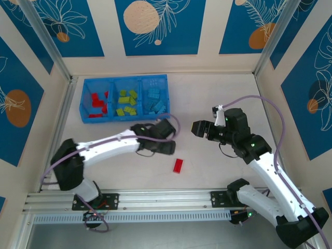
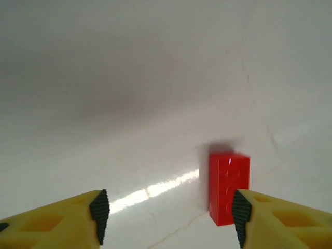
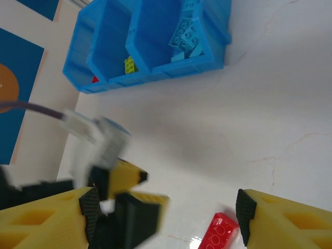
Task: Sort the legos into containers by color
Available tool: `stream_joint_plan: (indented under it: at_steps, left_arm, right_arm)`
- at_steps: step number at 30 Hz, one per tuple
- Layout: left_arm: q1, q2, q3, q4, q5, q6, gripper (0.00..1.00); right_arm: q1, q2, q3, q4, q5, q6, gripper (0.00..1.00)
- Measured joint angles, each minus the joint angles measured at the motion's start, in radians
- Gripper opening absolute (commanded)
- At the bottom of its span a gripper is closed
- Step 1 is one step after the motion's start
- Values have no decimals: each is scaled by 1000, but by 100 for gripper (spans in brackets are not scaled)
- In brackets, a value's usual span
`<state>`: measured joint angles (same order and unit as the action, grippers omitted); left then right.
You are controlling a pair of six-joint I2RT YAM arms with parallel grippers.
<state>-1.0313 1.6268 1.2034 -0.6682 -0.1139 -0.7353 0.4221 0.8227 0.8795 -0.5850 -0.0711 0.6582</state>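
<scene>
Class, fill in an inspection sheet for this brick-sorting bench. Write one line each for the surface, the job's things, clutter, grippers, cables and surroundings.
Surface: white table, mostly bare.
Job's things: tray holds red bricks on the left, green bricks in the middle and light blue bricks on the right. A loose red brick lies on the table.
Clutter: nothing seen.
Grippers: left gripper is open, with the loose red brick beside one finger. Right gripper is open and empty.
Cables: purple cables loop along both arms.
Surroundings: blue-printed walls; metal rail at the near edge.
</scene>
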Motion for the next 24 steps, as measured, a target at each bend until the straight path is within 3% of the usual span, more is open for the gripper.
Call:
stream_joint_plan:
  at_steps: [5, 13, 17, 24]
  left_arm:
    - [-91, 146, 2, 25, 12, -26, 76]
    - [-150, 248, 54, 70, 33, -49, 70]
    - [-151, 280, 59, 78, 31, -56, 60]
    - [-148, 301, 69, 50, -2, -69, 26]
  right_arm:
    - [-27, -37, -19, -38, -14, 0, 73]
    - [-39, -55, -47, -61, -25, 1, 73]
    - [-43, -55, -55, -64, -34, 1, 72]
    - [-44, -56, -57, -68, -39, 1, 73]
